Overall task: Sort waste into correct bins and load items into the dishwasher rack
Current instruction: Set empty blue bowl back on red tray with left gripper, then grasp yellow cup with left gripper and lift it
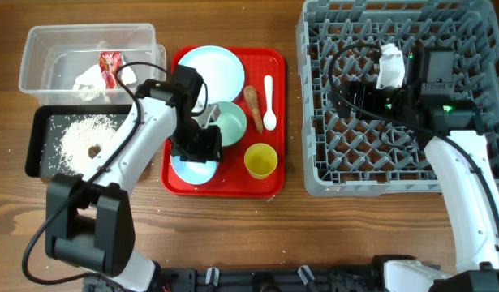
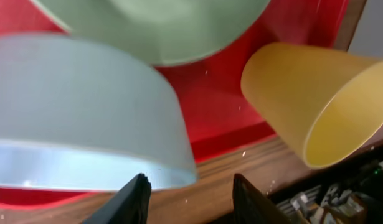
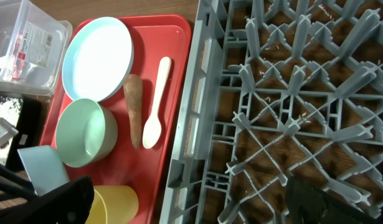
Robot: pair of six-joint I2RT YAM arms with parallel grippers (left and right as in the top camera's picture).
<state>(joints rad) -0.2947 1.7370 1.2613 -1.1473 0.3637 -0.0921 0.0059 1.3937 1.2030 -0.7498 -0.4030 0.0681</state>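
On the red tray (image 1: 269,61) lie a pale blue plate (image 1: 210,69), a mint bowl (image 1: 230,122), a pale blue bowl (image 1: 192,169), a yellow cup (image 1: 260,160), a brown stick scrap (image 1: 253,98) and a white spoon (image 1: 268,104). My left gripper (image 1: 196,152) hovers open over the blue bowl (image 2: 79,118); its fingers (image 2: 190,199) are at the bowl's rim and hold nothing. My right gripper (image 1: 354,96) is open and empty above the grey rack (image 1: 395,174), near its left edge (image 3: 191,124). The wrapper and tissue (image 1: 103,73) lie in the clear tub (image 1: 38,49). Rice and a brown lump (image 1: 93,150) lie in the black tray (image 1: 38,154).
In the right wrist view the plate (image 3: 98,56), mint bowl (image 3: 85,134), stick (image 3: 134,109), spoon (image 3: 155,112) and cup (image 3: 116,205) show left of the rack. The cup (image 2: 316,106) lies close to the right of the blue bowl. Stray rice grains dot the wood.
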